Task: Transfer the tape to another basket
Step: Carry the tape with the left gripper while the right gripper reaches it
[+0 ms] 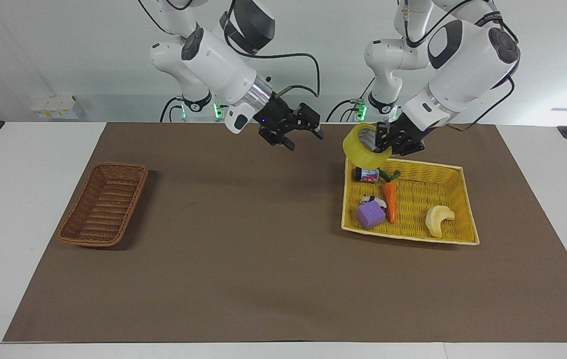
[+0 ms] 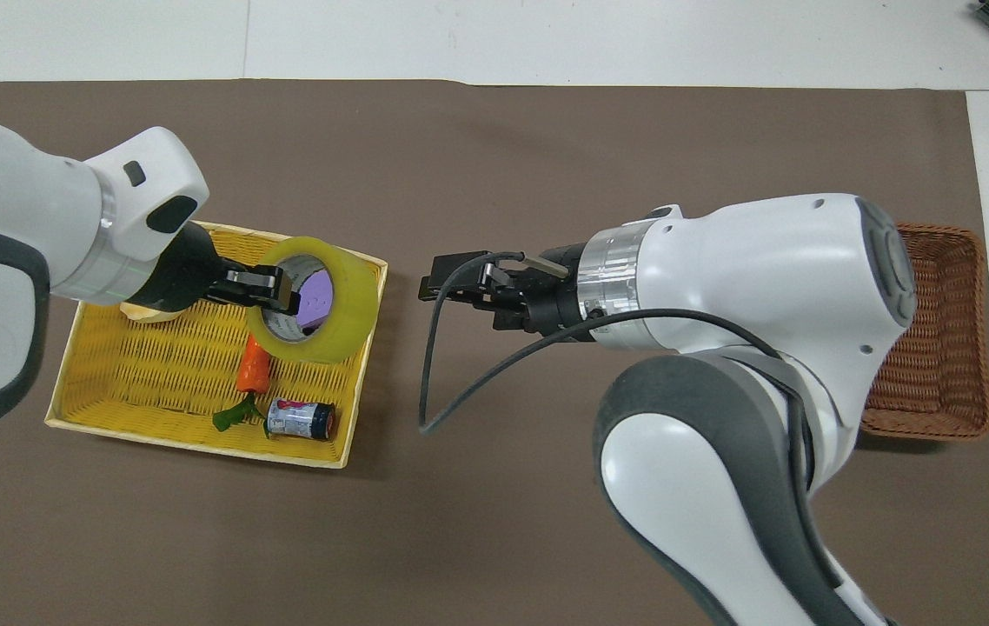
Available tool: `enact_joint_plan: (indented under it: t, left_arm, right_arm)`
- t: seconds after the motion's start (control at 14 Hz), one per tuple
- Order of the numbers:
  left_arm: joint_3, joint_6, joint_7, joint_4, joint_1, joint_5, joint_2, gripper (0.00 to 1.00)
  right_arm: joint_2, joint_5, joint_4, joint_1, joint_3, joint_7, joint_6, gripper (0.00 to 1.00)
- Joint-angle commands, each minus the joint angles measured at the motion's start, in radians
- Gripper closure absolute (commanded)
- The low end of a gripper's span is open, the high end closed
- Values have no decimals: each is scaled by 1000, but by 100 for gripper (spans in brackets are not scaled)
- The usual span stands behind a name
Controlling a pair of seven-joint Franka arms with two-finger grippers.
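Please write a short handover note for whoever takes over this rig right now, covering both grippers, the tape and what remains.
Left gripper: shut on the tape, one finger through its core, held in the air over the yellow tray's edge that faces the right arm's end.
Right gripper: open, empty, in the air over the brown mat between tray and basket, pointing toward the tape.
Basket: at the right arm's end of the table, nothing in it.
Done: tape lifted clear of the tray.
Left: probably a hand-over to the right gripper, then carry the tape to the basket and release it there.
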State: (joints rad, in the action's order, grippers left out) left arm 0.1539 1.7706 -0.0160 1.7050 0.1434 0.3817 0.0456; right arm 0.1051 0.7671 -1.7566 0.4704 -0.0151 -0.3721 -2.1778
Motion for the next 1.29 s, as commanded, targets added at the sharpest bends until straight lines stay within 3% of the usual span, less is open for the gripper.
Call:
enact_joint_plan:
  t: [0.0,0.21,0.64,0.71,0.79,0.86,1.07,1.21]
  left_arm:
    - [-17,75,-67,18,90,23,0,100]
    - [-17,88,-67,18,128,23,4,100]
    - [-16,164,-91,16,163,82,5,100]
    - [-17,185,-97,19,177,82,4,100]
    - [-17,197,-98,19,177,82,5,100]
    - [-17,205,-98,19,179,82,5,100]
    - [-17,214,-98,18,176,83,11,100]
    - [-17,208,-101,12,170,83,16,1]
  right_arm:
    - [-8,85,-12,-12,4,22,-5,0]
    - [-16,205,-47,-12,3,42,-71,0]
    - [-47,204,-110,-12,4,174,-60,0]
    - [-47,195,-110,-12,4,173,-60,23]
    - [-45,195,-106,-12,4,153,-60,75]
    - [-47,195,-106,-12,4,142,-60,98]
    - [-42,181,-96,-22,6,107,-56,100]
    - [-41,158,-93,-27,6,113,-34,100]
